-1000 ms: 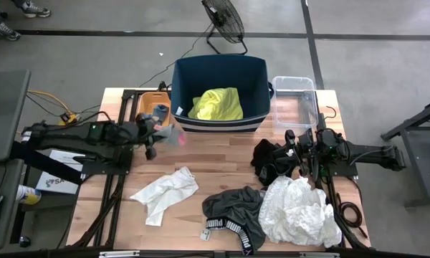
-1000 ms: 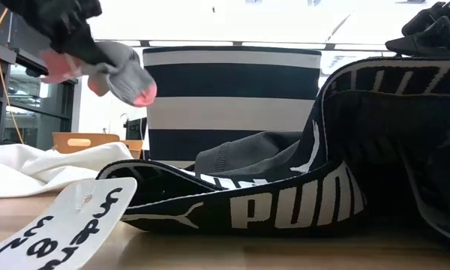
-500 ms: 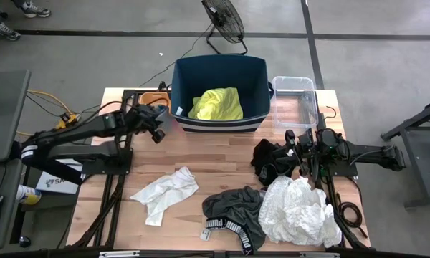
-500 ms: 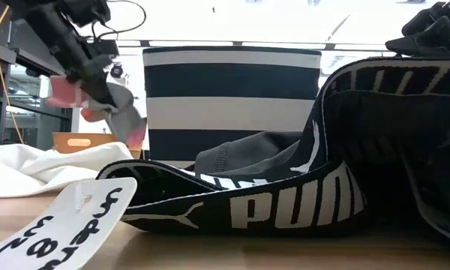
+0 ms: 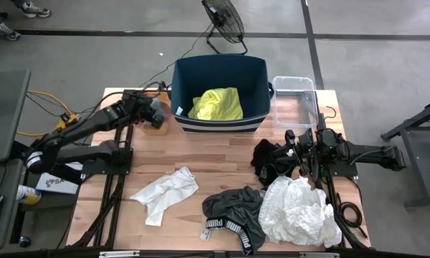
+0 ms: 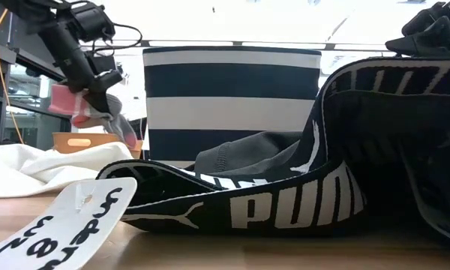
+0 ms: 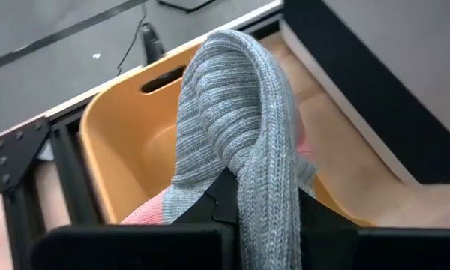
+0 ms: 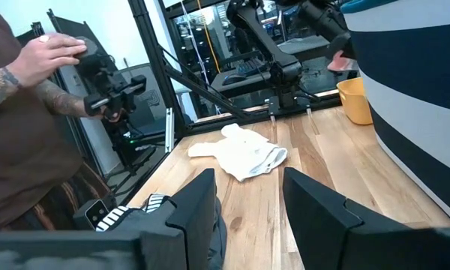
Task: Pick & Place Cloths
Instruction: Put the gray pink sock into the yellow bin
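While the left arm reached toward the upper left of the high view, its left end effector (image 5: pixel 156 115) was clamped on the grey-pink socks (image 7: pixel 236 142) — they hung from the closed fingers above the small orange tray (image 7: pixel 127 142), just beside the navy bin (image 5: pixel 218 75). In the low view the socks (image 6: pixel 97 112) dangled at upper left, clear of the table (image 5: pixel 222 154), with the striped bin wall to their right.

Inside the bin lay the yellow shirt (image 5: pixel 216 104). A thin white cloth (image 5: pixel 165 192) lay spread at lower left of the high view, apart from the rest. The dark grey shorts (image 5: pixel 233 208) sat at lower centre, their lettered waistband (image 6: pixel 285 206) filling the foreground of the low view. A crumpled white garment (image 5: pixel 299 211) lay touching the shorts on their right, and a black garment (image 5: pixel 269 161) lay just above it.

The right end effector (image 5: pixel 295 154) rested at centre right of the high view beside the black garment — its fingers (image 8: pixel 195 206) stood parted and held nothing. A clear plastic tub (image 5: pixel 295 97) stood right of the bin. A person's hand (image 8: pixel 52 49) and a tattooed forearm showed at upper left of the right wrist view, beyond the table.
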